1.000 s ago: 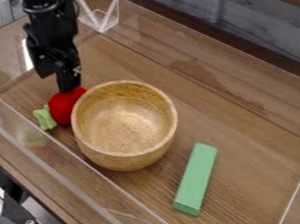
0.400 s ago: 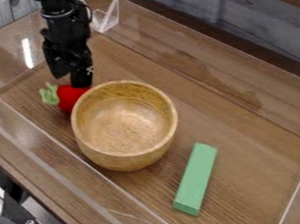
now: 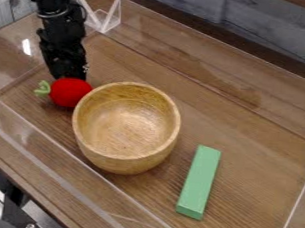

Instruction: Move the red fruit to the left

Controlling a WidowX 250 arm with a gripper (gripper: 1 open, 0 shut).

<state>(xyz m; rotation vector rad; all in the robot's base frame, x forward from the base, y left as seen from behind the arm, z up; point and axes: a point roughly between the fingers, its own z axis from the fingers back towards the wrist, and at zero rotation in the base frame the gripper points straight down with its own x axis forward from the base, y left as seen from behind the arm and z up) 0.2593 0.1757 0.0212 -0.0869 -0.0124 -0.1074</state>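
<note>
Compared with a second earlier, the gripper (image 3: 65, 68) had risen slightly and shifted a little, and now stood right over the red fruit (image 3: 71, 92). The fruit itself had changed too: earlier its light green leafy piece lay at its lower left, while now only a small bit of green showed at its left side, so it seemed to have rolled or been nudged slightly. The wooden bowl (image 3: 127, 126) and the green block (image 3: 199, 180) lay where they had been.

The gripper pointed straight down, its dark fingers reaching the top of the fruit. From this angle the fingertips merged with the fruit's upper edge, so I could not tell whether they were apart or clamped on it; they looked partly closed at best.

The fruit was small, round and bright red, sitting on the tabletop (image 3: 224, 102) directly below the gripper and touching or just beside the bowl's left rim. The bowl lay below and right of the gripper, the block well beyond it.
</note>
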